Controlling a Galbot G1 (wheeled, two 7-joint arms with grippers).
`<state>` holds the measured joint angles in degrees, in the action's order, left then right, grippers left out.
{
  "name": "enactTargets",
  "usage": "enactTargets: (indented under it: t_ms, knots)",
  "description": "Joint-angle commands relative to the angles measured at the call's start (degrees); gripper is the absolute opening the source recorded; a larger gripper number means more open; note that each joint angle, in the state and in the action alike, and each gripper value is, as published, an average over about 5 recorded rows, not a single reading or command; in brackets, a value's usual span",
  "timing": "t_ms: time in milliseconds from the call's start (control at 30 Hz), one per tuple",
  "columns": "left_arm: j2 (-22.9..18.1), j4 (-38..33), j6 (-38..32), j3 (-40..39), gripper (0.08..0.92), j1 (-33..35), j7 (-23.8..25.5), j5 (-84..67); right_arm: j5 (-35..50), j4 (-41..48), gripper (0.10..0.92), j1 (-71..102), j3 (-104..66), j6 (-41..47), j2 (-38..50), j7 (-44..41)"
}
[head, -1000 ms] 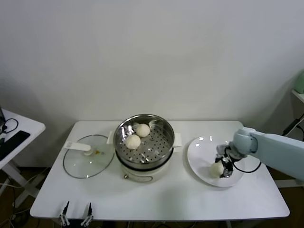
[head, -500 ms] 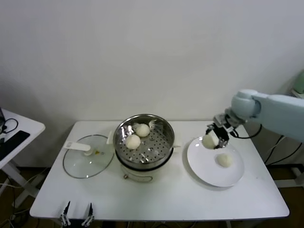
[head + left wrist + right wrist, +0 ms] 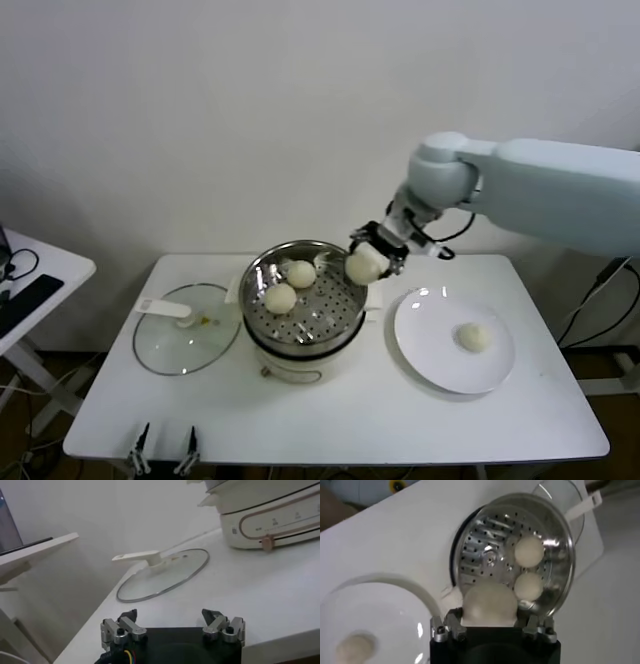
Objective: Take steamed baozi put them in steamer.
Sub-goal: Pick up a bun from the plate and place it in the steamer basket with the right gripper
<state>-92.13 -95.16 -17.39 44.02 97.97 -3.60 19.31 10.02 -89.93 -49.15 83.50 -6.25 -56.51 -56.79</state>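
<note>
The right gripper (image 3: 372, 256) is holding a smooth, domed cream-white baozi (image 3: 362, 266) between its jaws, hovering at the right rim of the shiny round perforated steel steamer (image 3: 345, 262), high enough, it seems, to clear the wall. Being near-round, the bun is showing no long axis; its dome is bulging out past the fingers. Two buns are lying inside; one is waiting on the white round plate (image 3: 425, 352). The left gripper (image 3: 160, 452) is idling, jaws apart, at the table's near edge.
</note>
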Motion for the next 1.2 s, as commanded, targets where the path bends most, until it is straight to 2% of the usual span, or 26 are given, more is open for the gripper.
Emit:
enactTargets:
  t_ms: [33,333,1200]
  knots:
    - [0.07,-0.61,0.26,0.28,0.823,0.08,0.06,-0.44,-6.42,2.09,0.712,5.66,-2.98,-4.12,-13.65,0.49]
    - [-0.19,-0.64,0.26,0.59,0.823,0.09,0.07,-0.78,-6.45,9.48,0.712,12.64,-2.26,-5.31,-18.17,0.04]
    - [-0.3,0.17,-0.38,1.01,0.823,0.03,-0.1,-0.59,-4.07,16.33,0.721,17.02,-1.05,-7.5,-19.73,-2.31]
